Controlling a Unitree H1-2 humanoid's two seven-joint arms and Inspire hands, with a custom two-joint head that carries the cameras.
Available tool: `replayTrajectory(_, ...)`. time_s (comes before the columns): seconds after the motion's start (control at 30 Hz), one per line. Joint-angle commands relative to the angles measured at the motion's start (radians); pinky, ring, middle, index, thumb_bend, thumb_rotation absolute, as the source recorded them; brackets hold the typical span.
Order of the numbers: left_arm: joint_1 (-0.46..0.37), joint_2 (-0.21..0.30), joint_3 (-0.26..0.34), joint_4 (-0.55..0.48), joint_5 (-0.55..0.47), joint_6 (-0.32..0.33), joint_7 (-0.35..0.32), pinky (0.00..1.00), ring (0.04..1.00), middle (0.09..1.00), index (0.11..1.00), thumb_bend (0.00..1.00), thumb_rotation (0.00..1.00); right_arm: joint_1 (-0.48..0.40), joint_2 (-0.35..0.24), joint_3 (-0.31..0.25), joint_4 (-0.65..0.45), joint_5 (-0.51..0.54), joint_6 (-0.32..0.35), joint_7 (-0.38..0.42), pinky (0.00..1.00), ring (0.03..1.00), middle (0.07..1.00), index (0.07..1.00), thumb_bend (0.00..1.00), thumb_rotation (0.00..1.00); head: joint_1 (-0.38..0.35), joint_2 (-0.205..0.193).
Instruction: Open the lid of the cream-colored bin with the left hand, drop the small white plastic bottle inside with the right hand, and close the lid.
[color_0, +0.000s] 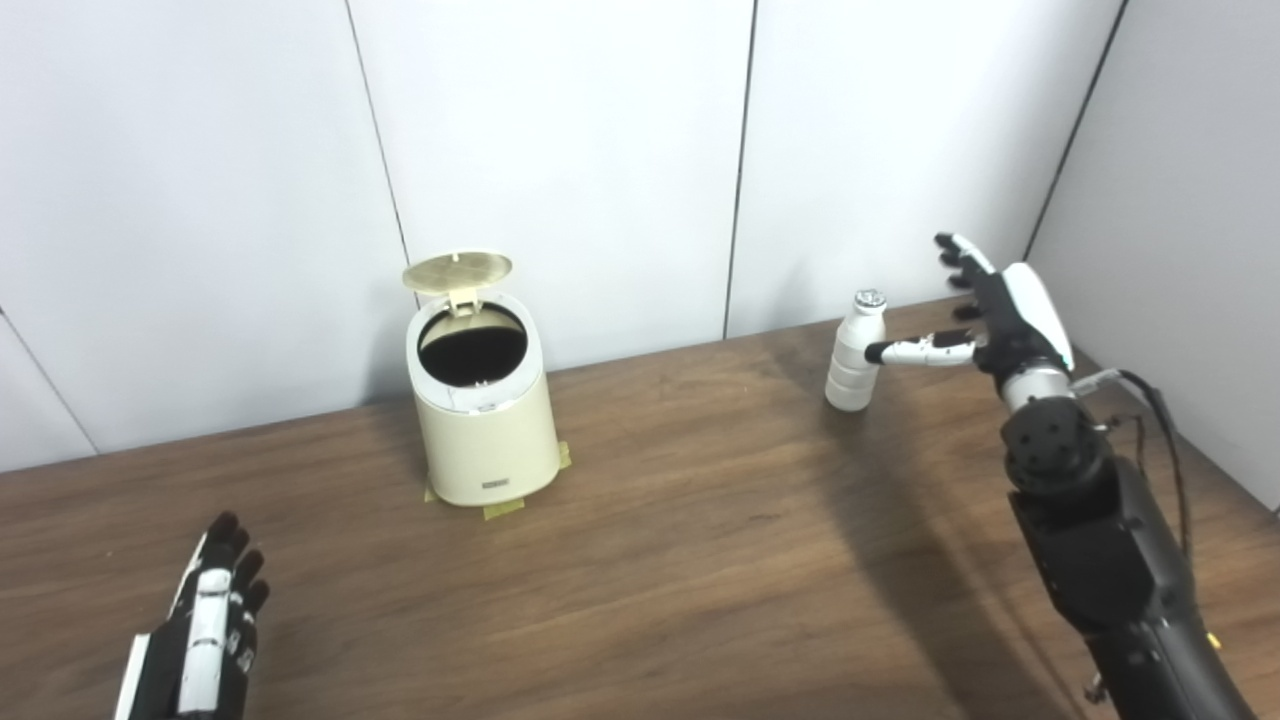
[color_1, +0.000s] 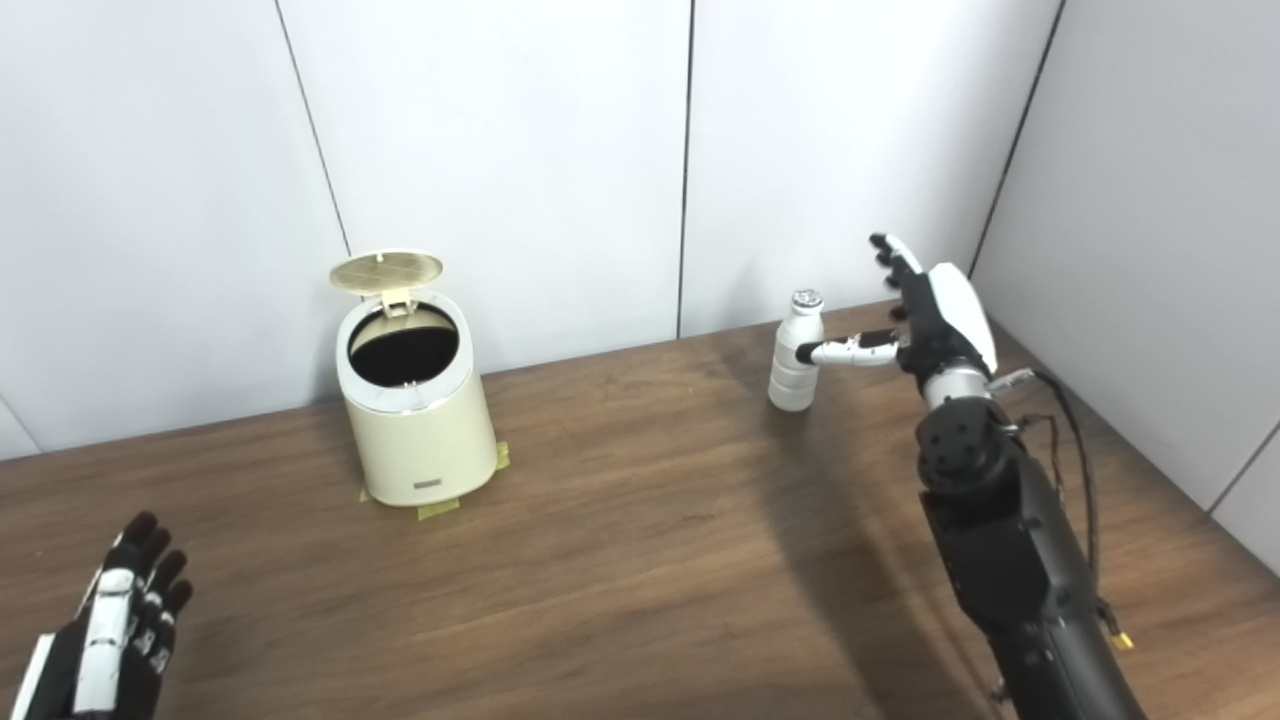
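The cream-colored bin (color_0: 485, 420) stands on the wooden table left of the middle, its round lid (color_0: 458, 270) tipped up and back, the dark inside showing. The small white plastic bottle (color_0: 856, 352) stands upright at the back right near the wall. My right hand (color_0: 990, 315) is open just right of the bottle, fingers spread upward, thumb reaching to the bottle's side. My left hand (color_0: 210, 625) is open and empty, low at the near left, well short of the bin.
Yellow tape tabs (color_0: 503, 509) show under the bin's base. White wall panels stand close behind the table (color_0: 700, 560), and a side wall closes in on the right. A cable (color_0: 1160, 410) runs along my right forearm.
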Motion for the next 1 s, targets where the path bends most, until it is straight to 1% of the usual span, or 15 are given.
replayTrajectory(0.0, -0.023, 0.005, -0.002, -0.035, -0.012, -0.008, 0.001, 1.0, 0.992, 0.993, 1.0, 0.46, 0.79, -0.069, -0.046, 0.017, 0.025, -0.004, -0.071, -0.013, 0.67, 0.818, 0.883, 0.91, 0.89, 0.15, 0.004, 0.003)
replayTrajectory(0.07, -0.022, 0.007, -0.003, -0.038, -0.011, -0.01, 0.0, 1.0, 0.99, 0.992, 1.0, 0.47, 0.78, -0.089, -0.056, 0.042, 0.065, -0.009, -0.081, -0.007, 0.67, 0.817, 0.886, 0.915, 0.89, 0.13, 0.004, 0.003)
replayTrajectory(0.17, -0.022, 0.007, -0.004, -0.049, -0.016, -0.007, -0.002, 1.0, 0.993, 0.994, 1.0, 0.47, 0.79, -0.116, -0.074, 0.069, 0.134, 0.005, -0.119, 0.006, 0.71, 0.839, 0.893, 0.914, 0.91, 0.13, 0.005, 0.006)
replayTrajectory(0.27, -0.024, 0.008, -0.007, -0.06, -0.011, 0.005, 0.001, 1.0, 0.991, 0.989, 1.0, 0.48, 0.79, -0.131, -0.086, 0.086, 0.165, 0.015, -0.135, 0.02, 0.72, 0.841, 0.889, 0.908, 0.92, 0.14, 0.005, 0.006)
replayTrajectory(0.4, -0.025, 0.01, -0.011, -0.054, -0.005, 0.002, 0.001, 1.0, 0.997, 0.996, 1.0, 0.49, 0.79, -0.15, -0.1, 0.111, 0.193, 0.025, -0.114, 0.065, 0.69, 0.831, 0.898, 0.931, 0.92, 0.17, 0.004, 0.011)
replayTrajectory(0.53, -0.025, 0.007, -0.006, -0.041, -0.016, 0.002, 0.004, 1.0, 1.0, 1.0, 1.0, 0.47, 0.78, -0.158, -0.104, 0.146, 0.216, 0.009, -0.102, 0.075, 0.67, 0.811, 0.885, 0.927, 0.92, 0.2, 0.002, 0.014)
replayTrajectory(0.6, -0.024, 0.004, -0.003, -0.041, -0.019, 0.006, 0.007, 1.0, 0.998, 0.998, 1.0, 0.47, 0.77, -0.161, -0.1, 0.148, 0.227, 0.017, -0.1, 0.075, 0.68, 0.815, 0.882, 0.925, 0.92, 0.2, 0.004, 0.017)
replayTrajectory(0.67, -0.023, 0.007, -0.004, -0.041, -0.015, 0.002, 0.006, 1.0, 0.998, 1.0, 1.0, 0.46, 0.77, -0.16, -0.094, 0.143, 0.234, 0.032, -0.101, 0.072, 0.73, 0.837, 0.885, 0.92, 0.92, 0.17, 0.005, 0.02)
replayTrajectory(0.7, -0.023, 0.007, -0.003, -0.04, -0.017, 0.0, 0.005, 1.0, 0.998, 1.0, 1.0, 0.46, 0.77, -0.161, -0.091, 0.141, 0.241, 0.037, -0.105, 0.07, 0.73, 0.839, 0.885, 0.919, 0.92, 0.16, 0.005, 0.02)
replayTrajectory(0.83, -0.022, 0.008, -0.005, -0.045, -0.019, 0.003, 0.001, 1.0, 0.997, 1.0, 1.0, 0.46, 0.77, -0.157, -0.092, 0.144, 0.251, 0.042, -0.115, 0.065, 0.71, 0.821, 0.877, 0.905, 0.92, 0.17, 0.005, 0.025)
replayTrajectory(0.93, -0.022, 0.008, -0.006, -0.049, -0.019, 0.005, 0.001, 1.0, 0.999, 1.0, 1.0, 0.47, 0.77, -0.15, -0.098, 0.151, 0.251, 0.041, -0.129, 0.068, 0.68, 0.782, 0.845, 0.893, 0.91, 0.17, 0.006, 0.027)
replayTrajectory(0.97, -0.022, 0.006, -0.005, -0.05, -0.02, 0.006, 0.002, 1.0, 0.999, 1.0, 1.0, 0.46, 0.77, -0.147, -0.1, 0.154, 0.25, 0.04, -0.131, 0.071, 0.68, 0.778, 0.841, 0.89, 0.9, 0.16, 0.006, 0.027)
